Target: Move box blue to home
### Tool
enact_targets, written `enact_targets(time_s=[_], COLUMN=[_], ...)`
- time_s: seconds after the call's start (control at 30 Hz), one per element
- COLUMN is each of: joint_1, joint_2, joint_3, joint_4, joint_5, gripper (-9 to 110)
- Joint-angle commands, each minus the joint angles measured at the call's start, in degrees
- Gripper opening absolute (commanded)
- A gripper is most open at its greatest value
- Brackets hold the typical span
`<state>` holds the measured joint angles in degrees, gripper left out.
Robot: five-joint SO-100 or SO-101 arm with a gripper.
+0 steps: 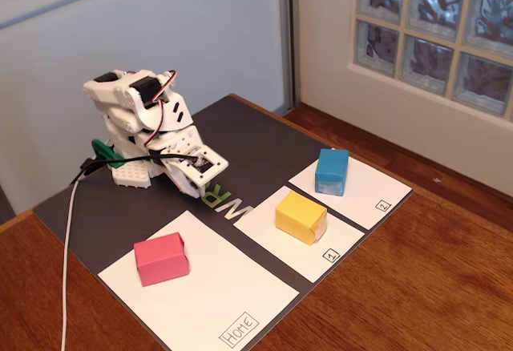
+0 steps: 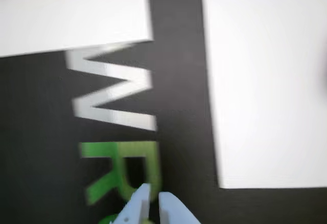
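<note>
Though slightly blurred, box blue (image 1: pixel 332 171) looks bright, paper-wrapped, boxy.

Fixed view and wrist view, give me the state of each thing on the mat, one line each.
blue box: upright on sheet 2, untouched
yellow block: on sheet 1
pink block: on home sheet
gripper: shut, empty, low over mat
arm: folded down

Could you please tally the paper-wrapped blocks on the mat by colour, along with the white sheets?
Blue blocks: 1, the blue block
Yellow blocks: 1, the yellow block
Pink blocks: 1, the pink block
White sheets: 3, Home sheet, sheet 1, sheet 2
Total: 6
</note>
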<state>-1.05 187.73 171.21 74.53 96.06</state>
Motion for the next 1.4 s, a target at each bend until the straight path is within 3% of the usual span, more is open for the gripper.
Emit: enact_targets(time_s=[0.0, 0.3, 0.7, 1.0, 1.37], joint_1=[-4.57, -10.46, -13.27, -24.61, -34.28], joint_2=[-10.02, -53.96, -80.42, -82.44, -83.94], joint_3=[-7.73, -44.91, -78.13, -79.28, -79.19], joint_4=[-6.06, -8.44, -6.59, -7.29, -9.05], joint_5=[3.34, 4.31, 6.24, 27.25, 64.78], gripper=[1, 1, 1, 1, 1])
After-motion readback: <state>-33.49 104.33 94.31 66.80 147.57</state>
